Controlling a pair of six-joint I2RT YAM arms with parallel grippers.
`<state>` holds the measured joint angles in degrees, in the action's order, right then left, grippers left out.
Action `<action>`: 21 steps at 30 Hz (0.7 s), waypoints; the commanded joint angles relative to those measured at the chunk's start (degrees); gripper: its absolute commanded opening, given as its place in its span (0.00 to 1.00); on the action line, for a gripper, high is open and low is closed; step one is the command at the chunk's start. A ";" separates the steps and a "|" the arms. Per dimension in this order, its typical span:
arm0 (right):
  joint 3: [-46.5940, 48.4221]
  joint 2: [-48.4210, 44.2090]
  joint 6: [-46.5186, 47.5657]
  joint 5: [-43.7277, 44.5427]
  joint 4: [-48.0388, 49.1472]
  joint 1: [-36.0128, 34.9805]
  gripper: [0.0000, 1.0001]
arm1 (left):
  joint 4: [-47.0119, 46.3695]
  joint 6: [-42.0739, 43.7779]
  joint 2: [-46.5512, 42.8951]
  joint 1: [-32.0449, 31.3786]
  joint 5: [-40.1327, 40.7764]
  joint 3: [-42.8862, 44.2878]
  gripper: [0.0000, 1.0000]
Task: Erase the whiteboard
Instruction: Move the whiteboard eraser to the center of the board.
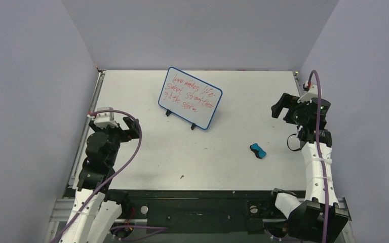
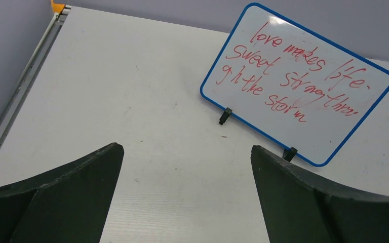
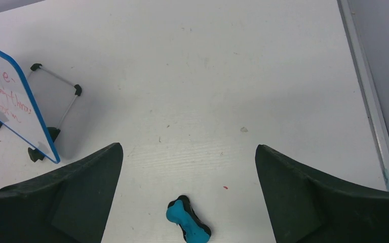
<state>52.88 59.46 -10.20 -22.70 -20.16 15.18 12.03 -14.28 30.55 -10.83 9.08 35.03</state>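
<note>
Whiteboard (image 1: 190, 97): upright toward far desk (image 1: 218, 167) edge, red writing.
Eraser (image 1: 257, 150): nearer right edge.
Left claw (image 2: 187, 152): open, empty.
Right claw (image 3: 188, 152): open, empty.

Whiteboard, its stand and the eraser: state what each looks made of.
Whiteboard: smooth white face taking red marker, probably coated board; blue rim looks plastic. Stand: thin wire, likely metal, black end caps. Eraser: blue body, plastic or foam, over a black layer, perhaps felt.
</note>
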 commanded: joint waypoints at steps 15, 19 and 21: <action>-4.46 -9.79 22.50 -22.85 -5.06 1.39 1.00 | -1.71 -1.67 -6.03 -1.61 -9.07 1.43 0.97; -0.13 -4.74 41.84 -22.51 -21.04 -3.60 1.00 | -0.30 -2.70 -8.39 -1.31 -11.14 0.28 0.97; 1.57 -2.84 43.49 -12.82 -24.36 -8.56 1.00 | 0.52 -2.78 -8.59 -1.31 -11.07 0.27 0.97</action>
<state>50.94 52.49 17.56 -41.52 -32.80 13.45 11.99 -16.08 22.81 -12.23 0.27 35.03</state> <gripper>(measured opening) 0.999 0.971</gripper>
